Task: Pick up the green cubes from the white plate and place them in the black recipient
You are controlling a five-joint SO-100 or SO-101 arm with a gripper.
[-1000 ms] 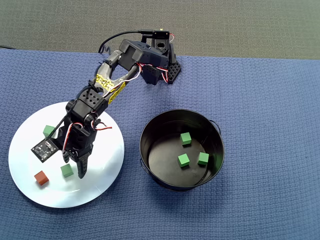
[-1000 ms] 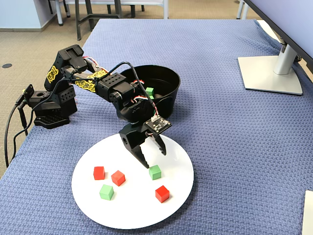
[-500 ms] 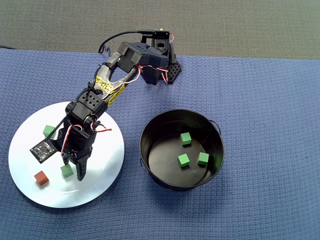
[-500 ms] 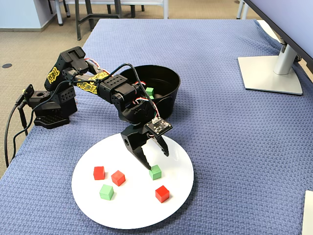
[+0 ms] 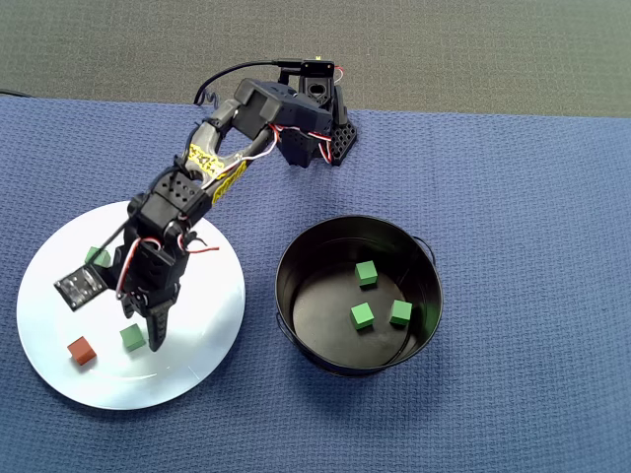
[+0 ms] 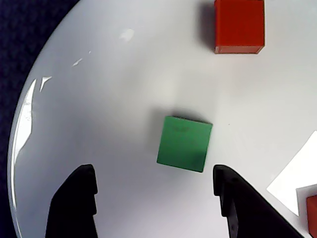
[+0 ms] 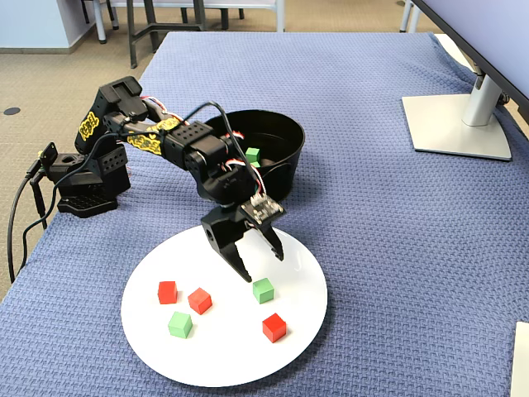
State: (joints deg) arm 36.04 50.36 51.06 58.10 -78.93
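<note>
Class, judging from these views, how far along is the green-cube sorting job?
Done: three small green cubes lie in the glossy black bucket. In hand: nothing; the open gripper hovers over one green cube. Left: that cube and another on the round white plate.

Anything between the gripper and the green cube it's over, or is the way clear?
Nothing: in the wrist view only bare white plate separates the open gripper from the green cube. The nearest red cube sits well beyond it.
</note>
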